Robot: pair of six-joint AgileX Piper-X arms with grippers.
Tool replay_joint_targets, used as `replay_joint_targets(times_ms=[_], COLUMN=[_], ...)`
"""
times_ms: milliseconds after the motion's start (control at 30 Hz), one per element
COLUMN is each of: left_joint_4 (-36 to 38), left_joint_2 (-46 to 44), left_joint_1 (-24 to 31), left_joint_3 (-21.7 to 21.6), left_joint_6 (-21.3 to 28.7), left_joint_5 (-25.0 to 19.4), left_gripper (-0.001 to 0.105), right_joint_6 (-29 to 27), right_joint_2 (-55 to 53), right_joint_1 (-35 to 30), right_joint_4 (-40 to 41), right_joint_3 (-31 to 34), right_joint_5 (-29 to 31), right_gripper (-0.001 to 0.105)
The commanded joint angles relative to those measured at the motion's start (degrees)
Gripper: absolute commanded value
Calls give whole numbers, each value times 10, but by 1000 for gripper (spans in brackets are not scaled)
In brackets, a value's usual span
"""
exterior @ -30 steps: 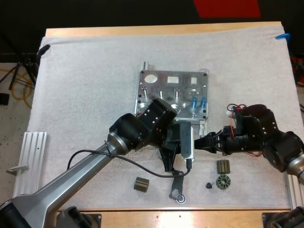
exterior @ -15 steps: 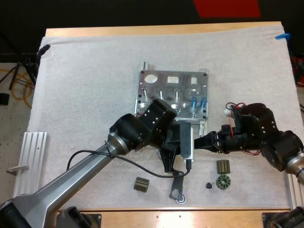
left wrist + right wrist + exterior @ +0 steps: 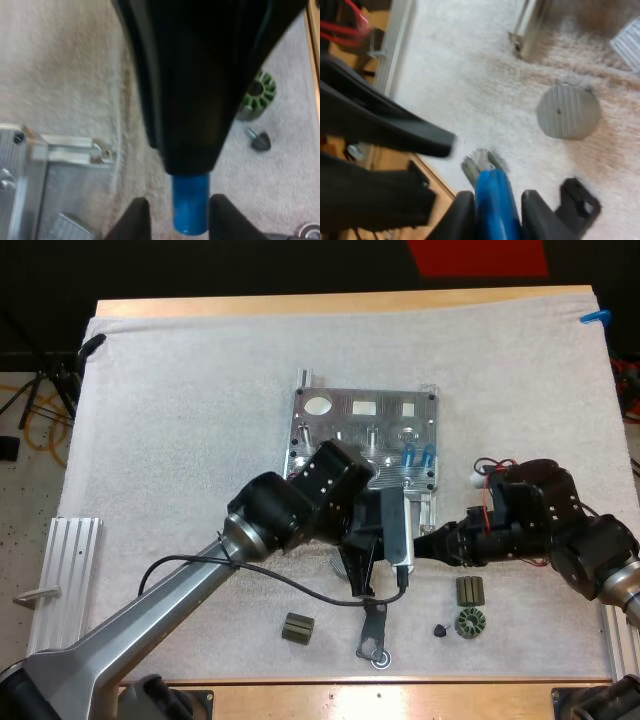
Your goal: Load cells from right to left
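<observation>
The metal fixture [image 3: 365, 435] lies mid-mat with two blue cylinders [image 3: 417, 454] seated at its right end. My right gripper [image 3: 428, 544] is shut on another blue cylinder [image 3: 490, 192], which its fingers [image 3: 535, 210] press from both sides. Just in front of the fixture's right corner my left gripper [image 3: 400, 558] meets it tip to tip. In the left wrist view that cylinder [image 3: 190, 205] pokes out from a large black body, and my left gripper [image 3: 181, 212] stands open around it, a gap showing beside one finger [image 3: 136, 220].
Small dark parts lie near the front edge: a block [image 3: 298, 628], a ribbed block [image 3: 470, 590], a green-grey stator [image 3: 469, 623] and a knob [image 3: 440, 630]. A metal bracket [image 3: 375, 635] lies between them. A grey disc [image 3: 568, 111] rests on the mat. An aluminium rail [image 3: 65, 580] sits front left.
My right gripper has held still with its cylinder. The left gripper has shifted slightly up and right to meet it.
</observation>
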Motion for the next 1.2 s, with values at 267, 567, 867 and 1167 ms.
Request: replay_joint_targets(times_ms=[267,567,867,1167], left_joint_4=[56,69,78,142], left_joint_2=[-59,-156,-222,-251], left_joint_1=[0,0,0,0], left_joint_3=[-9,-9,-9,-9], left_joint_6=[-5,-69,-189,-229], left_joint_5=[-17,-61,-181,-251], left_gripper=[48,48,48,48], right_joint_6=[-82,-253,-310,-338], right_joint_2=[-2,-2,-2,2], right_joint_1=[-2,-2,0,17], right_joint_4=[27,180,251,295], right_joint_3=[-7,-96,-174,-210], right_joint_5=[39,199,306,361], right_gripper=[1,1,1,1])
